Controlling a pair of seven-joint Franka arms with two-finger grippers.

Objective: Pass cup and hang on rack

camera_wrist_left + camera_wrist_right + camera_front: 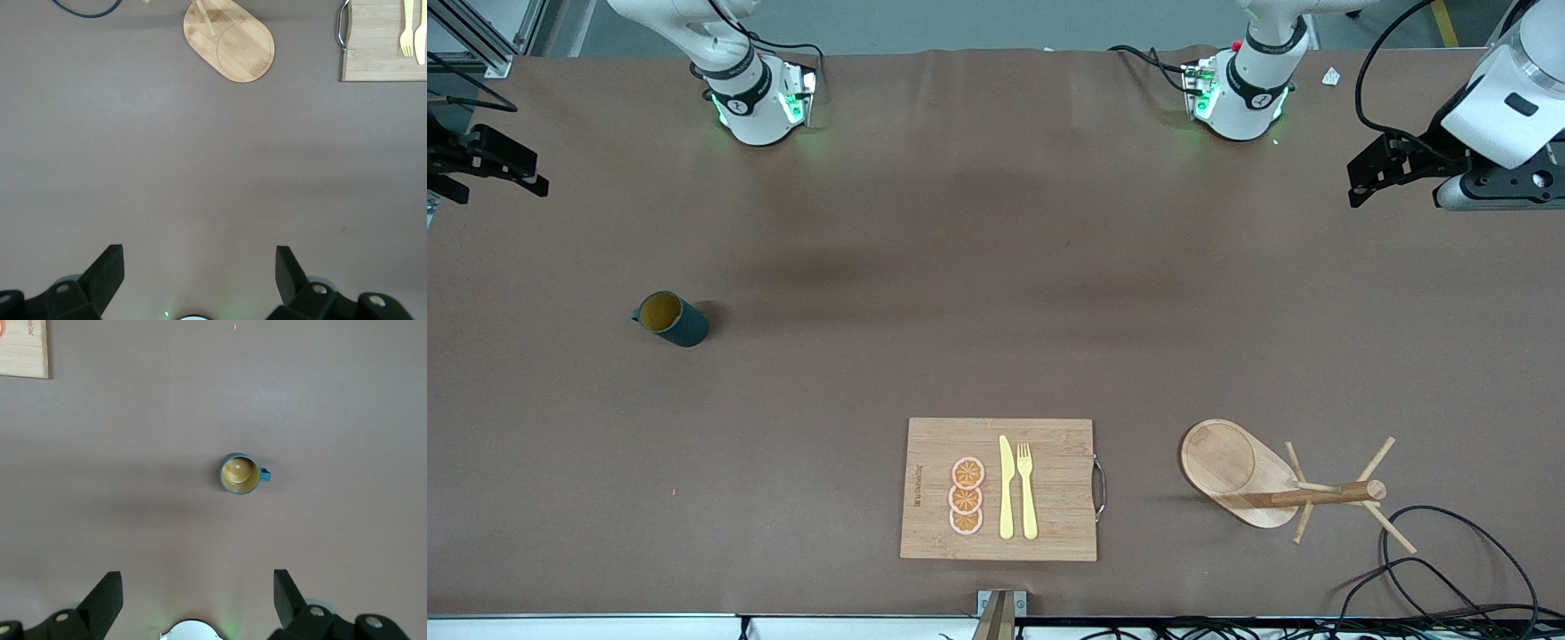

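Note:
The cup (671, 318), dark teal with a yellow-brown inside, stands upright on the brown table toward the right arm's end; the right wrist view shows it from above (240, 474), its small handle to one side. The wooden rack (1280, 484) stands on its oval base toward the left arm's end, near the front edge; its base (230, 41) shows in the left wrist view. My right gripper (529, 173) hangs open and empty (197, 581) high over the table's end, apart from the cup. My left gripper (1356, 182) hangs open and empty (199, 257) over the other end.
A bamboo cutting board (1049, 444) with orange slices, a yellow knife and a yellow fork lies near the front edge, between cup and rack. Black cables (1449, 551) loop on the table beside the rack.

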